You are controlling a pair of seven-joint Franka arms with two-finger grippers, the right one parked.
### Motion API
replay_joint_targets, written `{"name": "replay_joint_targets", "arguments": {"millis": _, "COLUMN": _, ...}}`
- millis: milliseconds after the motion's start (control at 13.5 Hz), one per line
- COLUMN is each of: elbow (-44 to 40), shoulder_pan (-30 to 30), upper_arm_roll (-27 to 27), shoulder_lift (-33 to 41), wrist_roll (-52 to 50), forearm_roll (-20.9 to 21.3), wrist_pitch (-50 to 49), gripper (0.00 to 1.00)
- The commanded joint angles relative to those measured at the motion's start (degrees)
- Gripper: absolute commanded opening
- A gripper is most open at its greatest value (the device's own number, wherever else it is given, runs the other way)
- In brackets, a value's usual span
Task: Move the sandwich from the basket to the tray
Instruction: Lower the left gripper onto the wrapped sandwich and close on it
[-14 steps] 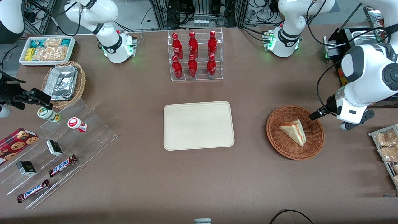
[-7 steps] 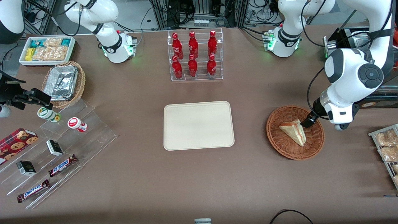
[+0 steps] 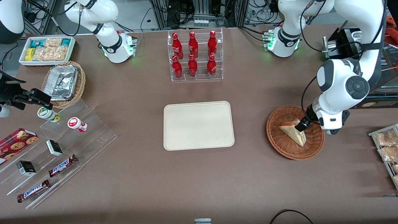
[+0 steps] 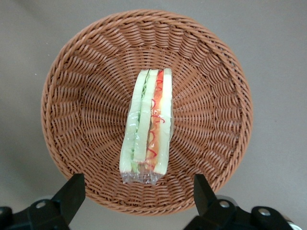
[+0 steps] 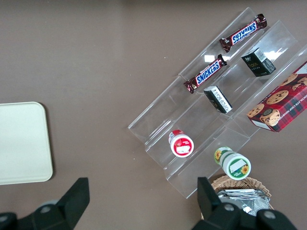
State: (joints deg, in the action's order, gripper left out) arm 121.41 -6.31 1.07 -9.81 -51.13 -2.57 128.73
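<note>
The sandwich (image 3: 293,135) is a clear-wrapped white wedge with red and green filling, lying in the reddish-brown wicker basket (image 3: 279,145) toward the working arm's end of the table. My left gripper (image 3: 300,127) hangs well above the sandwich's thick end, over the basket. In the left wrist view the sandwich (image 4: 146,127) lies with its cut edge up in the middle of the basket (image 4: 81,100). There the gripper (image 4: 138,197) is open, its black fingers (image 4: 72,194) spread wider than the wedge and touching nothing. The cream tray (image 3: 198,125) lies bare at the table's middle.
A clear rack of red bottles (image 3: 194,56) stands farther from the camera than the tray. Snack packs on a rack (image 3: 385,146) lie beside the basket at the table edge. A stepped acrylic shelf (image 3: 59,146), a foil-filled tan basket (image 3: 63,82) and a white bin (image 3: 46,49) sit toward the parked arm's end.
My left gripper has come down closer to the sandwich. The sandwich and the basket have not moved.
</note>
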Motion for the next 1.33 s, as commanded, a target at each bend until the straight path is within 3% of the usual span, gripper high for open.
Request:
{"name": "replay_joint_targets", "arguments": {"millis": 0, "elbow": 0.1, "shoulder_pan": -0.5, "upper_arm_roll": 0.2, "shoulder_lift": -1.6, "wrist_roll": -1.2, "forearm_roll": -0.5, "wrist_pitch": 2.3, "gripper": 1.00}}
{"name": "replay_joint_targets", "arguments": {"millis": 738, "elbow": 0.1, "shoulder_pan": 0.2, "upper_arm_roll": 0.2, "shoulder_lift": -8.1, "wrist_roll": -1.1, "forearm_roll": -1.9, "wrist_pitch": 8.6, "gripper": 1.00}}
{"name": "replay_joint_targets", "arguments": {"millis": 812, "elbow": 0.1, "shoulder_pan": 0.2, "upper_arm_roll": 0.2, "shoulder_lift": -8.1, "wrist_roll": -1.2, "forearm_roll": -3.0, "wrist_pitch": 8.4, "gripper": 0.81}}
{"name": "replay_joint_targets", "arguments": {"millis": 960, "elbow": 0.1, "shoulder_pan": 0.1, "upper_arm_roll": 0.2, "shoulder_lift": -8.0, "wrist_roll": -1.3, "forearm_roll": -3.8, "wrist_pitch": 7.7, "gripper": 0.20}}
{"name": "replay_joint_targets", "arguments": {"millis": 1034, "elbow": 0.1, "shoulder_pan": 0.0, "upper_arm_roll": 0.2, "shoulder_lift": -7.9, "wrist_roll": -1.3, "forearm_roll": -3.8, "wrist_pitch": 7.4, "gripper": 0.00}}
{"name": "replay_joint_targets", "arguments": {"millis": 1255, "elbow": -0.5, "shoulder_pan": 0.0, "upper_arm_roll": 0.2, "shoulder_lift": -7.3, "wrist_roll": -1.2, "forearm_roll": -3.8, "wrist_pitch": 4.6, "gripper": 0.00}}
